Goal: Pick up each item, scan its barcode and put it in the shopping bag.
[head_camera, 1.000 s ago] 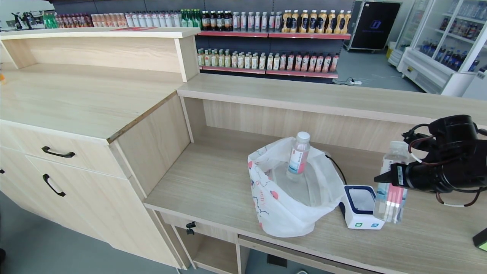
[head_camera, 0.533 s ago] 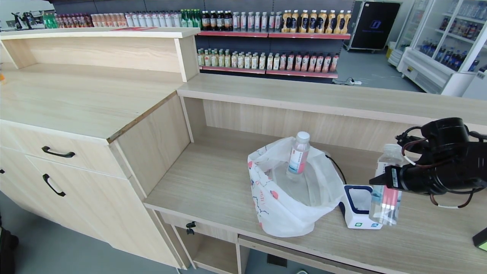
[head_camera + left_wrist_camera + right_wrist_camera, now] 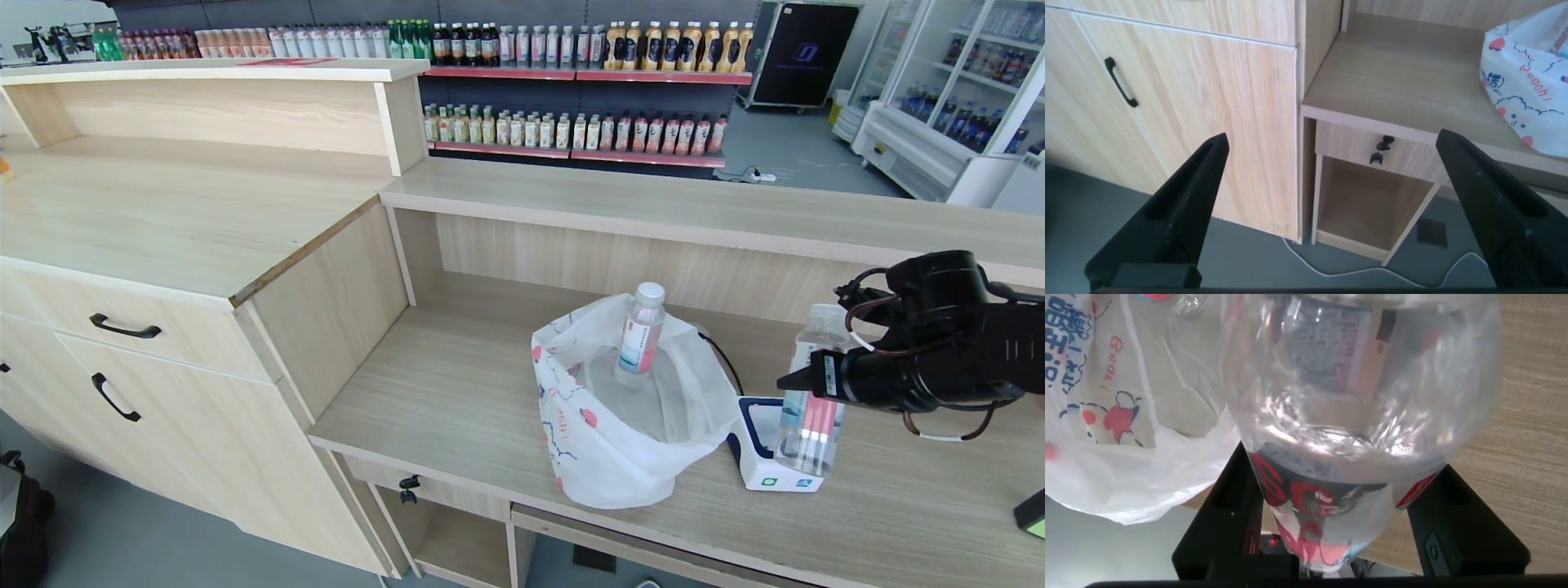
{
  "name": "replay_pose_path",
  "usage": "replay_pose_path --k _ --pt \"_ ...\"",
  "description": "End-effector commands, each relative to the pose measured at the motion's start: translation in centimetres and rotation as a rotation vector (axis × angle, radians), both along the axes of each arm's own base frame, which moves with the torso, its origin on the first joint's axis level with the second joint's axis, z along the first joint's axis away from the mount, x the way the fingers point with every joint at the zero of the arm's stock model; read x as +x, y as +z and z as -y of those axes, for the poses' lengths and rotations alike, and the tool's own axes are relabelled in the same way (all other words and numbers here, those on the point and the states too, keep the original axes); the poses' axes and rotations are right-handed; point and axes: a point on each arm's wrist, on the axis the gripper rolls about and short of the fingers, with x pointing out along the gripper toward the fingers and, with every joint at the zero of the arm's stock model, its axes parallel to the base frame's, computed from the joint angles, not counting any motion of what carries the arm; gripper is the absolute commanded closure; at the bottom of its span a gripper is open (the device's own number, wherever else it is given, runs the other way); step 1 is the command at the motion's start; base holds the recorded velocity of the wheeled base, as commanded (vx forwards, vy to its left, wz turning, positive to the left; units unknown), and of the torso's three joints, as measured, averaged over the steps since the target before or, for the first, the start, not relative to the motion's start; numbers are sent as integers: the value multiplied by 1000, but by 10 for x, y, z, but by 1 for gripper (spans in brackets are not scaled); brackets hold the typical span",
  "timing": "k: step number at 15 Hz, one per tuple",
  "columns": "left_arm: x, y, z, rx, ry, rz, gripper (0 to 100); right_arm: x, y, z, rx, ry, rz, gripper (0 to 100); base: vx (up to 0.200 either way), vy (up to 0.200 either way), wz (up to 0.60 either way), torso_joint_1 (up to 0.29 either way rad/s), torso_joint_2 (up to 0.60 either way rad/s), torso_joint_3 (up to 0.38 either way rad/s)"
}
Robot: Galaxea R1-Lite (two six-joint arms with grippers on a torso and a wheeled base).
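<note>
Fingers [image 3: 1229, 523] first: found the right gripper's [image 3: 808, 377] pair clamped across the label of the bottle [image 3: 807, 412], with the black pads seen on both sides of it in the right wrist view. Found the left gripper's [image 3: 1331, 212] fingers spread wide and holding nothing, down by the cupboard front and well apart from the work.

Saw the bottle held upright over the scanner [image 3: 763, 469], its base low over the window; could not tell whether it touched. Saw the bag [image 3: 588, 441] standing open just beside the scanner, with another bottle [image 3: 641, 339] already upright inside.

Judged the step as the scan, with bagging not yet begun. Could not make out the barcode's side, so judged the main need as turning the wrist until the printed code faced the window, not merely hovering there. Judged it wise to keep the grip firm but not crushing, since thin clear plastic would flex and slip. Judged a slight tilt toward the window better than a straight drop onto it, to avoid knocking the scanner against the bag. Once read, judged it best to lift clear of the bag's rim before crossing, then lower beside the bottle inside and not onto its cap.
</note>
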Motion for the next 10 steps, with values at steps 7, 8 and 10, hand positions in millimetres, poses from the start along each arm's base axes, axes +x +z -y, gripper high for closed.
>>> replay_pose_path --k 7,8,10 --pt "0 0 0 0 1 1 0 -80 77 -7 -158 151 345 100 0 0 0 0 0 0" --pt "0 0 0 0 1 1 0 -95 86 0 -253 172 434 100 0 0 0 0 0 0" --pt "0 0 0 0 1 1 0 -115 91 6 -370 193 508 100 0 0 0 0 0 0"
